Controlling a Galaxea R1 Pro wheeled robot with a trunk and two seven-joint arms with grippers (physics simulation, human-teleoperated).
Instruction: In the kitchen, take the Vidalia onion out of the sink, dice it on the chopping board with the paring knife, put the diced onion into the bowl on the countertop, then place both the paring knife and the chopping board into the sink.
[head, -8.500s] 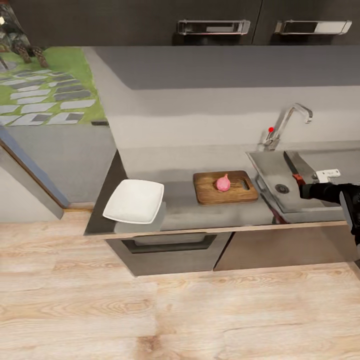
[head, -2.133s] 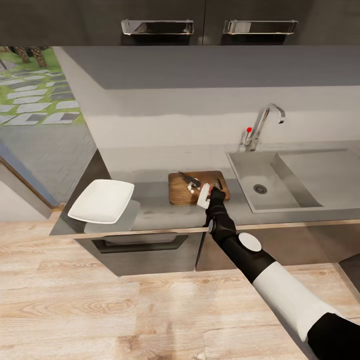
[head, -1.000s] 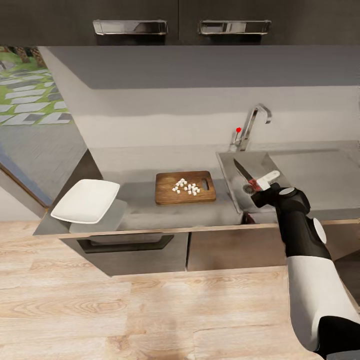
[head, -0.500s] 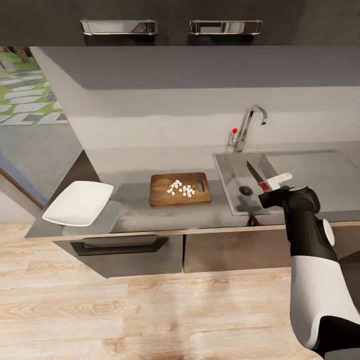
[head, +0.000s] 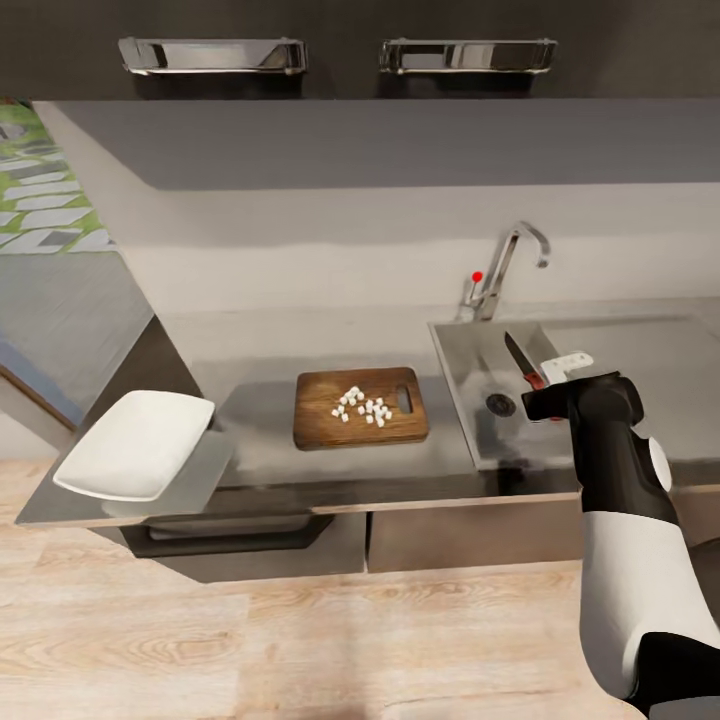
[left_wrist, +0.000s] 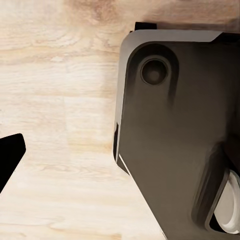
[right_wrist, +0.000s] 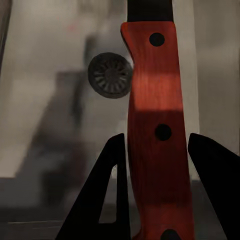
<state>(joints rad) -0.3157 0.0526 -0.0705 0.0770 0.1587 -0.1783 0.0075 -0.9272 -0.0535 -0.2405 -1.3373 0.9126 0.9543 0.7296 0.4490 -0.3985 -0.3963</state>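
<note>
At the far left of the countertop sits the white bowl, close to the counter's end and front edge. Further right, well apart from it, the chopping board lies flat with its long side running along the counter and its slot handle toward the sink. A scatter of small white onion pieces rests on the middle of the board. Right of the board is the sink, with the faucet and its red knob behind the basin and the round drain in its floor. The right gripper hangs over the basin, clenched on the red handle of the knife; the dark blade points away from the robot toward the back wall, slanting slightly left. In the right wrist view the handle runs between the two fingers, with the drain beside it below. The right arm reaches up from the lower right, forearm nearly upright, wrist bent forward over the sink's front rim. The left gripper's jaws cannot be made out.
</note>
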